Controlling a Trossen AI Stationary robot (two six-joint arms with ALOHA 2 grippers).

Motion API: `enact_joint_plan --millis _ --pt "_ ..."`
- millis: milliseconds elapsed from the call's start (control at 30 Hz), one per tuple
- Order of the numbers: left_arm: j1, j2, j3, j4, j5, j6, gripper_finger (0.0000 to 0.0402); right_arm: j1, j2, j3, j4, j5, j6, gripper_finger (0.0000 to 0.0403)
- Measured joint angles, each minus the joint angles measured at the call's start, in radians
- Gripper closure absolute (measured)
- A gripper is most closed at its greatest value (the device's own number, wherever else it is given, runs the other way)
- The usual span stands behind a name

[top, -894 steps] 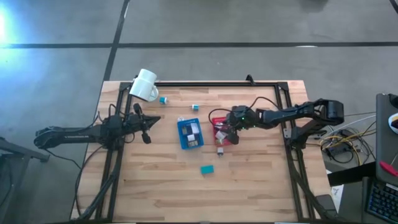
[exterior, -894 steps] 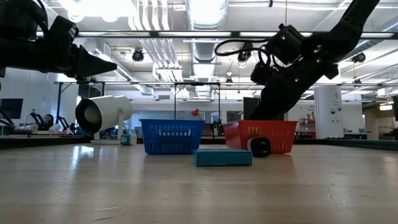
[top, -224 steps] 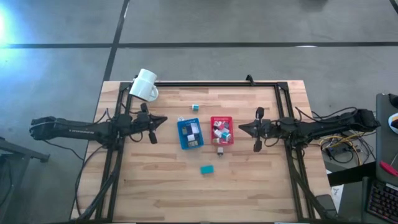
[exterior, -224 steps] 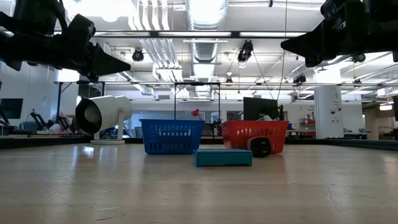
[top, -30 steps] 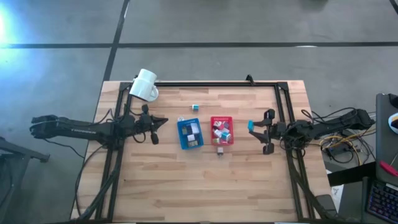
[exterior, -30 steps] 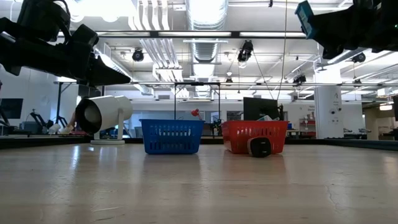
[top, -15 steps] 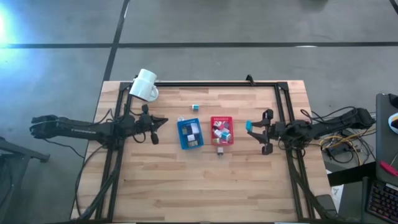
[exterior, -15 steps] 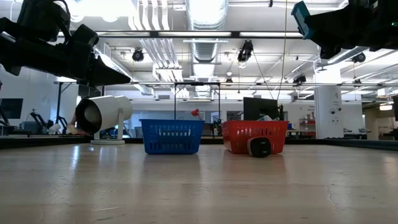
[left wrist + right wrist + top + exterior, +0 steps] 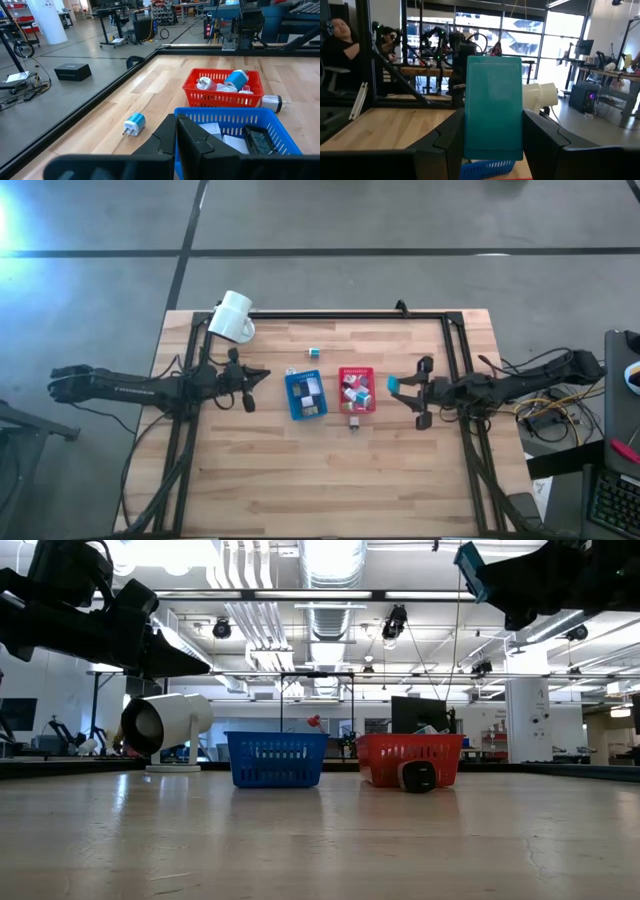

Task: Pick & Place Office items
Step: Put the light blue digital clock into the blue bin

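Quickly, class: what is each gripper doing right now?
Left gripper: shut, holding nothing, raised beside the blue plastic basket.
Right gripper: shut on the flat teal rectangular block, held in the air.

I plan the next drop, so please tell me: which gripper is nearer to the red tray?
The right. The right gripper, holding a teal block, hangs just off the red tray on its right. The left gripper waits beyond the blue tray.
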Motion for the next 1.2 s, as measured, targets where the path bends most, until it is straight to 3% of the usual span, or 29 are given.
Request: enact_joint_plan --millis 700,1200 --pt "0.000 0.000 0.000 0.000 0.002 0.000 0.0385 0.000 0.193 0.098 0.002 0.001 0.021 0.0250" --pt "0.000 0.000 -0.001 0.000 -0.001 0.000 0.0385 0.000 0.425 0.227 -0.001 0.001 -0.002 0.0250"
